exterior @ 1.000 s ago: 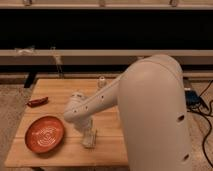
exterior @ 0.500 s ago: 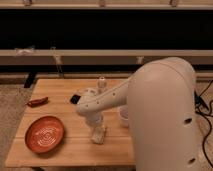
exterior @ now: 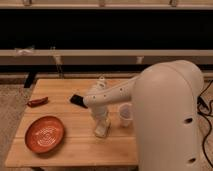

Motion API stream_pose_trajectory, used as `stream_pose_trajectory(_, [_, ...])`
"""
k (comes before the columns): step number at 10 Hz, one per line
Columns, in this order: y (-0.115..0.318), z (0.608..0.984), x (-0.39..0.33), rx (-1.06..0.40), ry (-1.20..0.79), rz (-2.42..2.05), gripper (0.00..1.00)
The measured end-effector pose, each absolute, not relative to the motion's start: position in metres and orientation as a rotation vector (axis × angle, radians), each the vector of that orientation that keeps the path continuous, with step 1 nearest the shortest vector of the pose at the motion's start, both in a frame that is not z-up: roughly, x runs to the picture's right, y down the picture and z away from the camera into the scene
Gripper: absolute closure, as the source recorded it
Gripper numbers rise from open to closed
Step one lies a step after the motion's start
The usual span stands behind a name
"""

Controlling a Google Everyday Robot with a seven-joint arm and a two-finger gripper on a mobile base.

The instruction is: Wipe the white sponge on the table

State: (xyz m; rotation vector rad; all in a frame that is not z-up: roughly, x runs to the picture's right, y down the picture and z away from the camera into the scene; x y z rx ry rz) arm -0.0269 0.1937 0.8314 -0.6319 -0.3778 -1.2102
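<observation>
The white sponge (exterior: 103, 133) lies on the light wooden table (exterior: 75, 150), just right of the table's middle. My gripper (exterior: 101, 125) points straight down onto the sponge and is shut on it, pressing it against the tabletop. The white arm reaches in from the right and hides the right part of the table.
An orange plate (exterior: 45, 134) sits at the front left. A red object (exterior: 37, 102) lies at the left edge. A small black item (exterior: 77, 100) and a clear bottle (exterior: 101, 81) stand behind the gripper. A translucent cup (exterior: 125, 114) is close on its right.
The gripper and the sponge have slid to the right and slightly back across the table, away from the orange plate and toward the cup.
</observation>
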Motion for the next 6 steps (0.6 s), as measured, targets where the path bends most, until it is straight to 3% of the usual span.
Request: stream_pose_trajectory(6, [0.191, 0.820, -0.090, -0.579, -0.420, -1.301, 1.00])
